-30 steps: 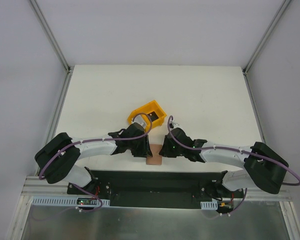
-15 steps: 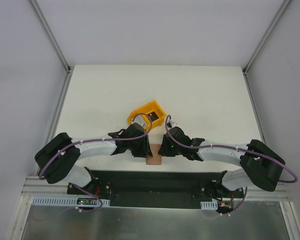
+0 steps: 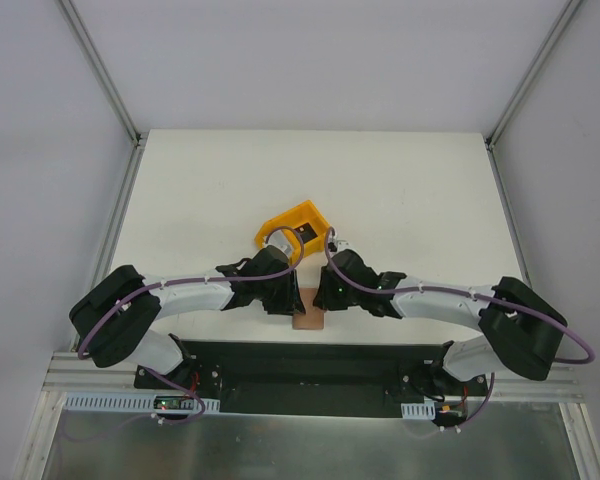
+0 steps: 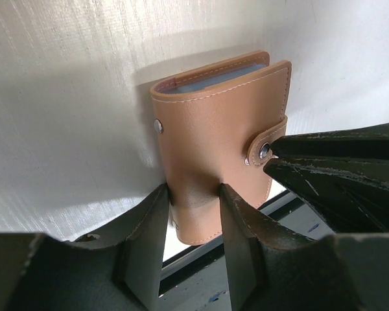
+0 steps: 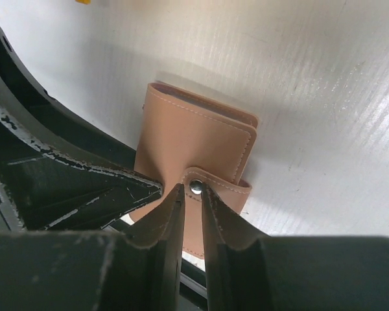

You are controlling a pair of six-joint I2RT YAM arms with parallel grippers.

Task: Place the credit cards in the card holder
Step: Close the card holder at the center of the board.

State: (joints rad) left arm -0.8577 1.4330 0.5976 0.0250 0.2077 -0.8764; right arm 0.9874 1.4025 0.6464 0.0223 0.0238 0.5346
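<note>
White arm links (image 3: 195, 296), bulky black joints (image 3: 115, 315), purple cables (image 3: 180, 283), scuffed matte-black left hand (image 4: 193, 194) and right hand (image 5: 191, 193)

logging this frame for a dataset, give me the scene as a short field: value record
card holder: brown, folded shut, flat at the near edge of the table
tab clasp: lies across the cover, snap showing
left claw: holds the holder at its left, one tip at the spine edge, the other on the cover
right claw: tips pinch the tab at its snap
holder contents: grey-blue layers show at its far end
yellow bin: farther back on the table, apart from the holder
</note>
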